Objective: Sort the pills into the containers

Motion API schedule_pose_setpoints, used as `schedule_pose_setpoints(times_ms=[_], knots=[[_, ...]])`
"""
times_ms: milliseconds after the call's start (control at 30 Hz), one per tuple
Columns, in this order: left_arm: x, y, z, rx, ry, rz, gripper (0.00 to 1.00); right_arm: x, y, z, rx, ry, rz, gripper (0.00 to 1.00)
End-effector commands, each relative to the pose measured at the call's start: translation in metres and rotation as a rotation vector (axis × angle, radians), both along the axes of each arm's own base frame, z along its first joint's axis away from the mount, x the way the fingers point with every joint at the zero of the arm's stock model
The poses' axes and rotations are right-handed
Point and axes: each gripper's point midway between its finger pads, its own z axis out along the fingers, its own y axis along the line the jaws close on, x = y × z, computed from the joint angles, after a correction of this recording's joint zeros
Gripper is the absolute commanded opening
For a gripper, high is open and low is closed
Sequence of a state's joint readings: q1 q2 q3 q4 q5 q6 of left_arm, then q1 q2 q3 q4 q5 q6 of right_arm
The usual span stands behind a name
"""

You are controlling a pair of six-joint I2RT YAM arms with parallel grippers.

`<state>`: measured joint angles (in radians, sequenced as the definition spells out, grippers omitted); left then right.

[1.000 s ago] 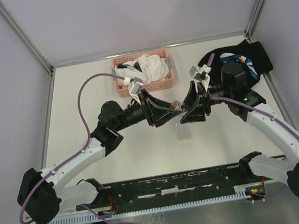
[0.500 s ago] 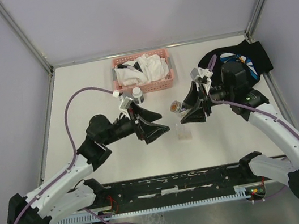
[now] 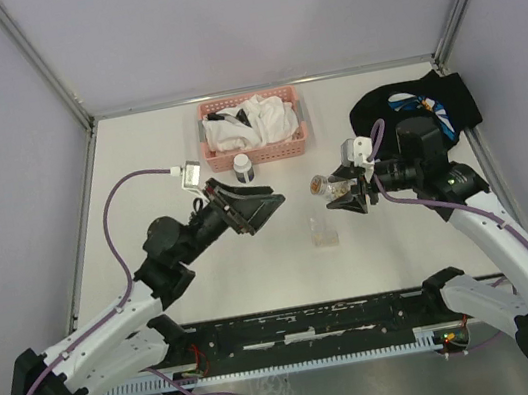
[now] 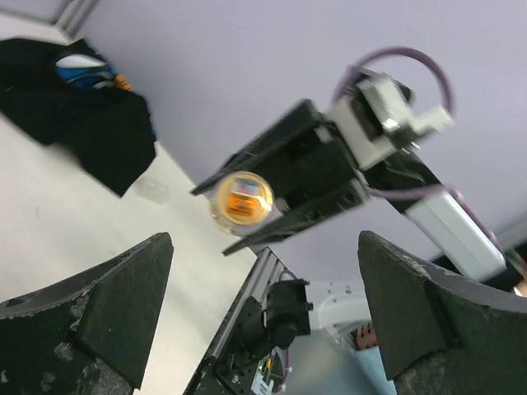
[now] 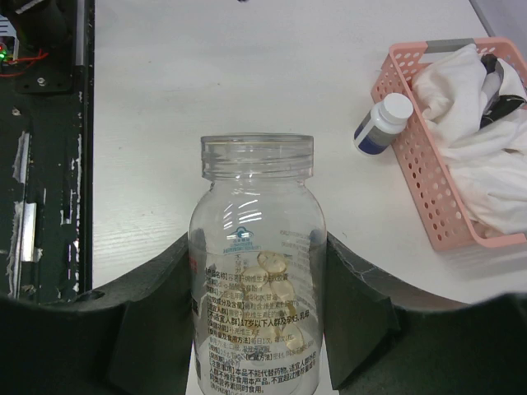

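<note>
The pills [image 5: 276, 288] were pale and lay in the lower part of a clear bottle [image 5: 257, 265] that had no cap on its mouth. The right pincer [image 3: 336, 192] held this bottle in the air above the counter [image 3: 139, 178], one finger pressed on each side of it. The long axis of the bottle ran along the pincer, with the open mouth pointing away from the wrist and toward the left arm. I could not tell exactly how much it was tilted. The small clear box [image 3: 324, 232] lay flat on the counter, near the mouth of the bottle but lower, and a little toward the near edge where the arms are bolted. The right arm was clearly the nearer one to it. In my judgement, the mouth must come over the box and tip downward before any pill can fall in. The left pincer [image 3: 249, 208] hung in the air to the left, spread wide and with nothing in it. Farther back, a white-capped bottle [image 3: 242, 169] stood just beside the pink basket [image 3: 254, 150].
</note>
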<state>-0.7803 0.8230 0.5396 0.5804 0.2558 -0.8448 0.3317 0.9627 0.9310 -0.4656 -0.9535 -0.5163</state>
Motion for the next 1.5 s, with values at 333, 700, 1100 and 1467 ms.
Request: schedule_pose_setpoints(times_ms=[333,700,1100,1467], knots=[[0.054,-0.034,-0.022,0.050,0.443,0.386,0.97,0.010,-0.001,-0.007,-0.042,-0.065,-0.017,0.07],[0.046,-0.072,-0.015,0.066,0.432,0.328,0.87,0.010,0.002,-0.010,-0.051,-0.050,-0.011,0.07],[0.043,-0.089,-0.016,0.084,0.418,0.298,0.74,0.008,0.003,-0.010,-0.050,-0.047,-0.008,0.07],[0.037,-0.095,-0.024,0.131,0.394,0.256,0.48,0.007,0.005,-0.009,-0.043,-0.027,-0.003,0.07]])
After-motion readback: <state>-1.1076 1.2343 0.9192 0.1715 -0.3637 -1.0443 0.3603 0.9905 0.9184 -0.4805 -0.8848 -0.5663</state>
